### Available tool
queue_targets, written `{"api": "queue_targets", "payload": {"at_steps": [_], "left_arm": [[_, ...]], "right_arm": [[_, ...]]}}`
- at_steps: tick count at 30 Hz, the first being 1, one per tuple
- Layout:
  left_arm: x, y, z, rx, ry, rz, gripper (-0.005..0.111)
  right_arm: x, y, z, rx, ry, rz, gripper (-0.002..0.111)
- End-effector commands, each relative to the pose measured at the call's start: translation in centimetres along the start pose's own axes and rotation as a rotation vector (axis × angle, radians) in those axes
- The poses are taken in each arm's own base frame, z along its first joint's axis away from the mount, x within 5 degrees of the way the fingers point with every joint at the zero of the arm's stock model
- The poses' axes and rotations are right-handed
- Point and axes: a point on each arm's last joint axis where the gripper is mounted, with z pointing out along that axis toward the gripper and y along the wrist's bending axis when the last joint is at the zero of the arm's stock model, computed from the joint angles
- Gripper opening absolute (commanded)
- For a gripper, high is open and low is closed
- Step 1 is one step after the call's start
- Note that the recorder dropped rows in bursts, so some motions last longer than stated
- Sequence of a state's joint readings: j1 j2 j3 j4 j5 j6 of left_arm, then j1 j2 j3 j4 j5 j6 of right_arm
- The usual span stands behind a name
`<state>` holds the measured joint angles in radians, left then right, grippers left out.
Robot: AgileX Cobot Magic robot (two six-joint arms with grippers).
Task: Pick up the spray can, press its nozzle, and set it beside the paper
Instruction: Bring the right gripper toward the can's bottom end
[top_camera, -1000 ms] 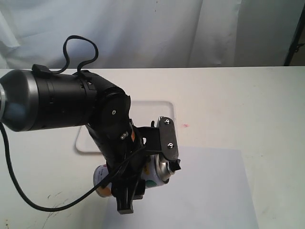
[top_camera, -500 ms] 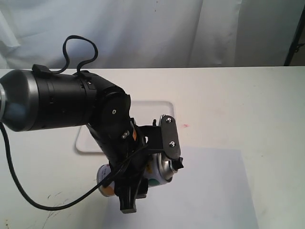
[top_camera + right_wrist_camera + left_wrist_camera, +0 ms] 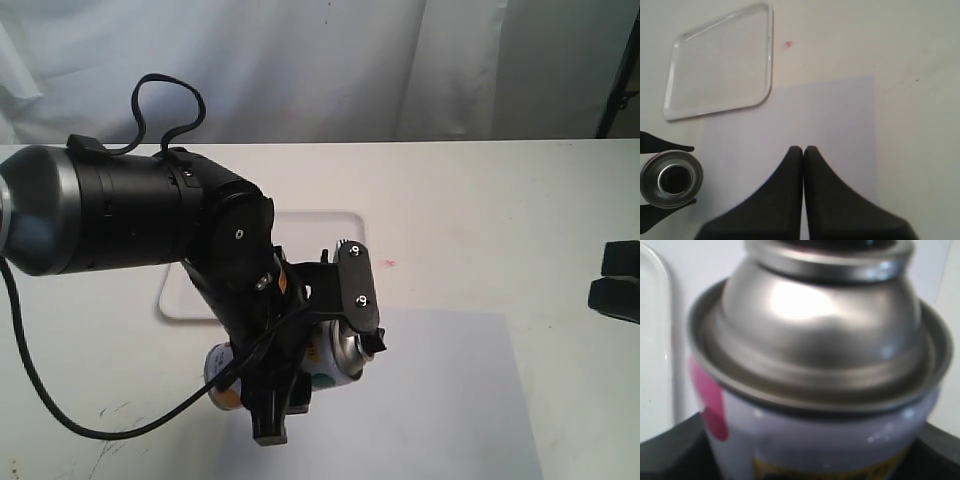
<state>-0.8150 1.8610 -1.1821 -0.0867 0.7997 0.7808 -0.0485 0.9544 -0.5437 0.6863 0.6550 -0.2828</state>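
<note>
The left claw (image 3: 312,362) gripped the small white dotted spray can (image 3: 338,352) with silver domed top between its jaws, tilted over the pale bluish-white paper sheet (image 3: 440,400). The right claw (image 3: 803,148), closed and empty, hovered over the bare table to the right of that sheet.

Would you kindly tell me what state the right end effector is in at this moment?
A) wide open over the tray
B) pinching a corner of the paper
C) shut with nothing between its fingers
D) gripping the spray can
C: the right wrist view shows the right end effector with its fingers pressed together and empty, while the spray can sits in the left end effector.
</note>
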Motion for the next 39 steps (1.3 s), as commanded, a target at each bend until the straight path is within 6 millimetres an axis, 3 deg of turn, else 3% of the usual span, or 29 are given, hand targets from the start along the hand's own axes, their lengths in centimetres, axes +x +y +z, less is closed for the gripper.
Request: {"api": "queue_targets", "payload": {"at_steps": [1, 9, 15, 22, 30, 39], "left_arm": [[-0.5, 0.1, -0.6, -0.023, -0.034, 0.005, 0.0], [-0.6, 0.3, -0.6, -0.036, -0.05, 0.009, 0.0], [-0.8, 0.4, -0.6, -0.054, -0.071, 0.029, 0.0], [-1.1, 0.6, -0.5, -0.066, -0.101, 0.014, 0.0], [-1.5, 0.8, 1.7, 0.0, -0.063, -0.006, 0.0], [-2.7, 1.7, 0.3, -0.025, -0.091, 0.012, 0.0]], "right_arm": [[-0.6, 0.3, 1.4, -0.076, 0.031, 0.035, 0.0], [-1.7, 0.1, 4.7, -0.133, 0.204, 0.089, 0.0], [-2.2, 0.1, 6.4, -0.2, 0.224, 0.119, 0.0], [-2.1, 0.4, 7.2, -0.283, 0.258, 0.107, 0.0], [-1.9, 0.6, 7.4, -0.293, 0.272, 0.082, 0.0], [-1.4, 0.1, 8.4, -0.293, 0.331, 0.109, 0.0]]}}
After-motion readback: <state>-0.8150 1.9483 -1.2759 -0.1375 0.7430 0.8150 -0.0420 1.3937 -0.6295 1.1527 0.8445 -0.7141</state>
